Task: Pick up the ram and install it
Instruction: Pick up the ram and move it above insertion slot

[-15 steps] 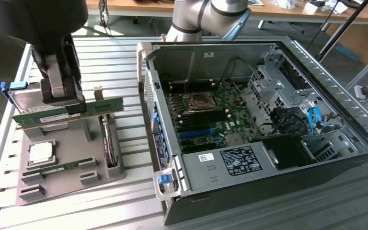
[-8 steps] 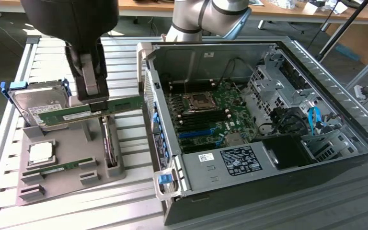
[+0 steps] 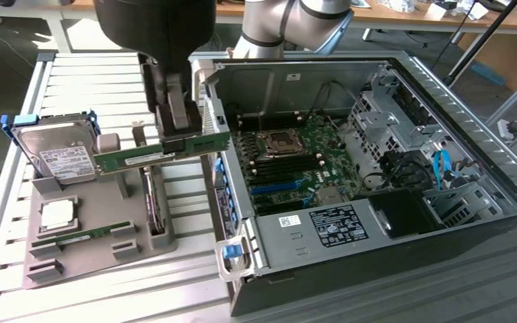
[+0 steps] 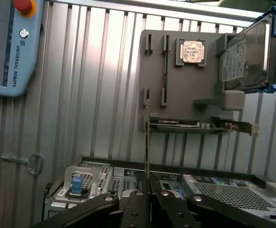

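My gripper [image 3: 180, 136] is shut on the ram [image 3: 142, 156], a long green stick with a white label. I hold it level in the air above the grey parts holder [image 3: 97, 202], just outside the computer case's near wall. In the wrist view the ram [image 4: 148, 137] appears edge-on, rising from between the black fingers [image 4: 137, 202]. A second ram stick [image 3: 83, 237] lies in its slot near the holder's front; in the wrist view it is a dark strip [image 4: 165, 66]. The motherboard's memory slots [image 3: 285, 165] lie inside the open case.
On the holder stand a silver hard drive [image 3: 56, 156] in a blue frame, a processor chip [image 3: 56, 212] and a dark expansion card [image 3: 153, 202]. The open computer case [image 3: 474, 155] is on the exterior view's right. A teach pendant [image 4: 10, 42] lies on the slatted table.
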`<state>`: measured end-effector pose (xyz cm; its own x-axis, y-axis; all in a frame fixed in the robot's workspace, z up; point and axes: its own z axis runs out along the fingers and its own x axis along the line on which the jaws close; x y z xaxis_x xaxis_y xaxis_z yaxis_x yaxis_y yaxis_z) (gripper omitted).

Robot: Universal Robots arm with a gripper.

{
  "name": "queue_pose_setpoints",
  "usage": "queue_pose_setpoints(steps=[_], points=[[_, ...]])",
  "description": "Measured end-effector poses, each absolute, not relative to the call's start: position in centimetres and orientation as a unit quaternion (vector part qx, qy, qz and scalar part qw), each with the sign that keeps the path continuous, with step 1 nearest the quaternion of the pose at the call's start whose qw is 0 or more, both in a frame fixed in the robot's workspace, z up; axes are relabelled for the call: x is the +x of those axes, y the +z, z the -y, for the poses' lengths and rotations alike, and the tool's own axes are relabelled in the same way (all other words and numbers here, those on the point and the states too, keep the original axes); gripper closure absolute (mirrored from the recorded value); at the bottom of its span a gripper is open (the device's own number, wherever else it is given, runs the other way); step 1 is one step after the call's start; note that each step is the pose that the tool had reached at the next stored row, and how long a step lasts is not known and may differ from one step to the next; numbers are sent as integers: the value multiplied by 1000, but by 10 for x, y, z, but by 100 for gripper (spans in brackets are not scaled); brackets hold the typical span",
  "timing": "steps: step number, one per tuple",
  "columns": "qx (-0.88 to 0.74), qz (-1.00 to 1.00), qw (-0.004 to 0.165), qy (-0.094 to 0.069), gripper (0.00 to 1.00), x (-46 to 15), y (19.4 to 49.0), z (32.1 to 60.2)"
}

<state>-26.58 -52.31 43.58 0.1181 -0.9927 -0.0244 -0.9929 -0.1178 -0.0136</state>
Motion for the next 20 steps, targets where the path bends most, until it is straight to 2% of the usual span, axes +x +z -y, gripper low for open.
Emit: queue_pose_setpoints(steps=[11, 20], points=[[-747, -664, 13, 5, 88, -215, 436, 523], [-728, -685, 13, 4, 88, -208, 435, 523]])
